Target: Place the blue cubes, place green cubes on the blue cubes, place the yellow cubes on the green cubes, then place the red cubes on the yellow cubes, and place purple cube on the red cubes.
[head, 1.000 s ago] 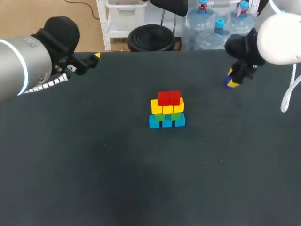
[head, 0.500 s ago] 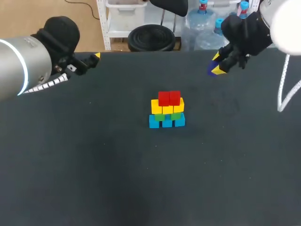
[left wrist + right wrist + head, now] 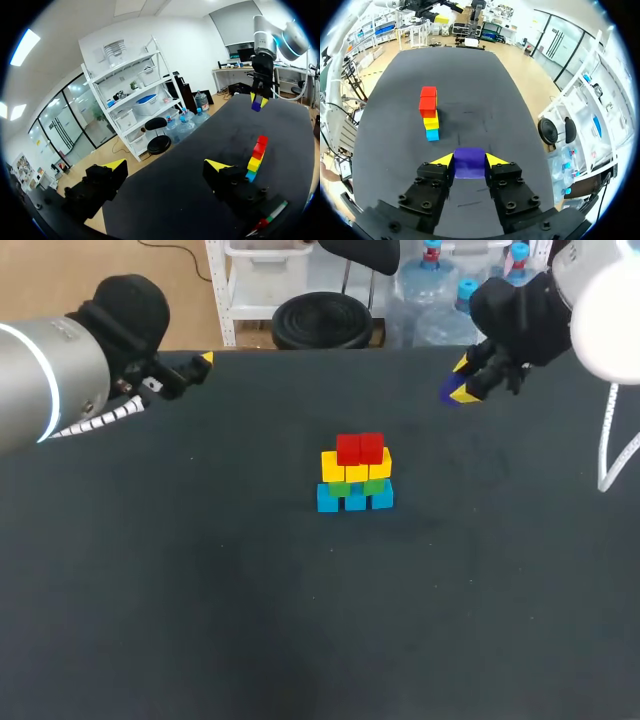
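A small cube pyramid [image 3: 355, 476] stands mid-table: blue cubes [image 3: 354, 499] at the bottom, then green [image 3: 358, 486], yellow [image 3: 355, 466] and two red cubes [image 3: 359, 448] on top. It also shows as a stack [image 3: 429, 112] ahead of my right gripper [image 3: 469, 160], which is shut on the purple cube [image 3: 469, 162]. In the head view that gripper [image 3: 462, 382] hangs above the table's back right, well away from the pyramid. My left gripper [image 3: 165, 167] stands open and empty at the back left [image 3: 198, 365]; the stack [image 3: 256, 156] is far ahead of it.
The dark table [image 3: 200, 590] carries nothing else. Its back edge runs just behind both grippers.
My right gripper has lifted the purple cube and carried it up and to the left, toward the back of the table. The left arm has stayed still.
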